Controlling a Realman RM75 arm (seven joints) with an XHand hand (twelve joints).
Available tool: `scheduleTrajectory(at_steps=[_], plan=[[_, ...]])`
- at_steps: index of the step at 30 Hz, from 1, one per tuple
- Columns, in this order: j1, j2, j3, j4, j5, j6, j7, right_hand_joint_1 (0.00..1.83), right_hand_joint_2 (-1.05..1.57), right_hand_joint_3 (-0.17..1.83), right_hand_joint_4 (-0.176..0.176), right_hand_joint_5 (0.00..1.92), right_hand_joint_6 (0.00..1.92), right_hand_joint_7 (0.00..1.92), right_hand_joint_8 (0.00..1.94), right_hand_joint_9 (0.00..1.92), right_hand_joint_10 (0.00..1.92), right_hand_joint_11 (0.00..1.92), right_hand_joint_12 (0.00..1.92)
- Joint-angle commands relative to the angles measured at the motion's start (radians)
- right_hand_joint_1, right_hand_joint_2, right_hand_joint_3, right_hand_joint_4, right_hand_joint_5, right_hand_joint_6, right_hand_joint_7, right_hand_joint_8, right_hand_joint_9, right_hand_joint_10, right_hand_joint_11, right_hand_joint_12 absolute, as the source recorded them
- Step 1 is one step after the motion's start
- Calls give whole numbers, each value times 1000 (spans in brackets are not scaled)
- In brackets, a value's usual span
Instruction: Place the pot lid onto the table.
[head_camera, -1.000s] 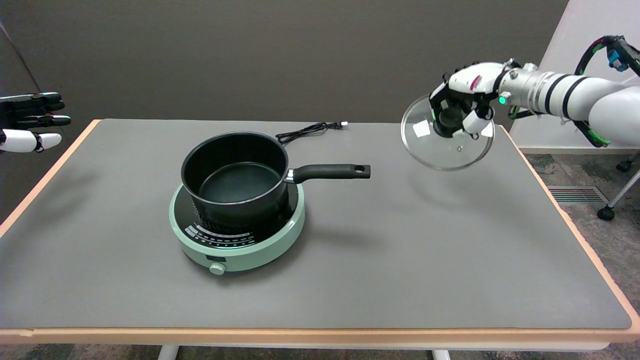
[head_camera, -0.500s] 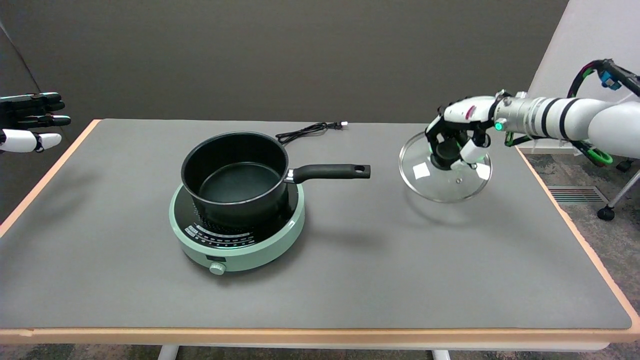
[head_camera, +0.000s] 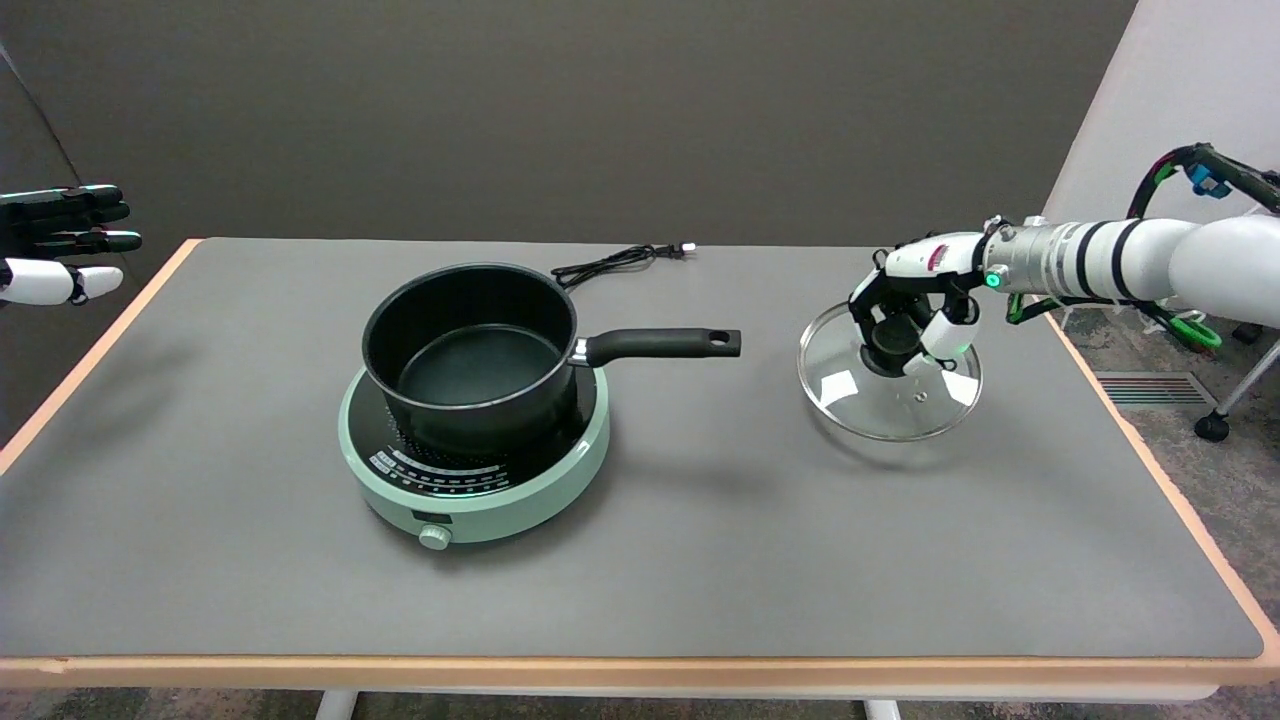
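Note:
A round glass pot lid (head_camera: 888, 388) with a black knob sits low over the grey table (head_camera: 760, 540) at the right, its near rim at or just above the surface. My right hand (head_camera: 915, 305) reaches in from the right and grips the knob from above, fingers wrapped round it. The black pot (head_camera: 470, 352) stands uncovered on a mint-green induction cooker (head_camera: 474, 462) left of centre, its long handle (head_camera: 660, 344) pointing right toward the lid.
A black power cord (head_camera: 615, 262) lies behind the pot near the table's far edge. The idle left hand (head_camera: 60, 240) hangs in the air at the upper left. The table's right edge (head_camera: 1150, 460) runs to the right of the lid.
My right hand has carried the lid steadily down from well above the table to about surface level, keeping its hold on the knob. The lid has levelled out; the pot and cooker stayed put.

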Motion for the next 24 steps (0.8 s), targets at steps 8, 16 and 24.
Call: scheduleTrajectory(at_steps=[8, 16, 24], plan=[[-309, -108, 464, -58, 12, -83, -51, 1350, 929, 486, 176, 666, 1194, 868, 1306, 791, 1477, 557, 1351], [-215, -201, 437, -158, 12, -26, -131, 1356, 903, 506, 176, 709, 1159, 896, 1268, 831, 1445, 673, 1217], [-27, -257, 211, -239, 9, 9, -146, 1361, 885, 520, 176, 729, 1136, 917, 1241, 842, 1423, 706, 1156]])
